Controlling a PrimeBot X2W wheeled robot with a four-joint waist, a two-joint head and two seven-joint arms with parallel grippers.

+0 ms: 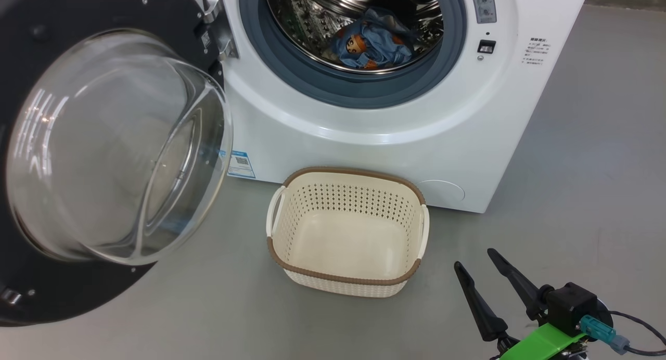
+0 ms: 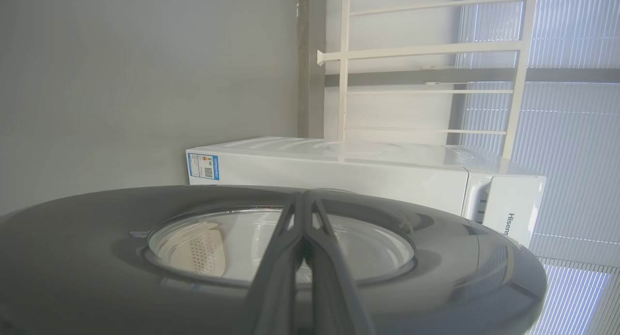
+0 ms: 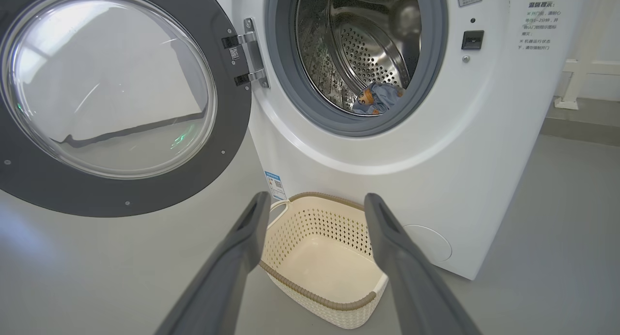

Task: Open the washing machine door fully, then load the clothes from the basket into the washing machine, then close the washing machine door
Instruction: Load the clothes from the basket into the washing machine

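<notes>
At the left of the head view, the washing machine door (image 1: 114, 146) stands swung wide on its hinge (image 1: 216, 22). Its glass bowl bulges toward the lower right of the frame, and its black rim runs off the left edge. The opening step looks done.

In the left wrist view, the left claw (image 2: 303, 197) has its two fingers pressed together with nothing between them. They lie along the door's outer face, over the rim and window; whether they touch it I cannot tell.

In the upper centre of the head view, the washing machine (image 1: 374, 141) shows its drum mouth facing down the frame. A light blue garment (image 1: 374, 45) lies bunched low in the drum (image 1: 312, 16), just behind the grey-blue seal. Whether the cream piece sits beneath it cannot be told.

At lower centre, the basket (image 1: 354, 174) stands on the floor (image 1: 572, 193) just before the machine, mouth up and bare inside. Its long axis runs left to right, parallel to the machine's front. Loading appears finished.

At the lower right, the right claw (image 1: 474, 258) hangs spread wide and holds nothing, with its fingers pointing to the upper left.

Closing the door seems the only step left, and the left claw is best placed for it.
</notes>
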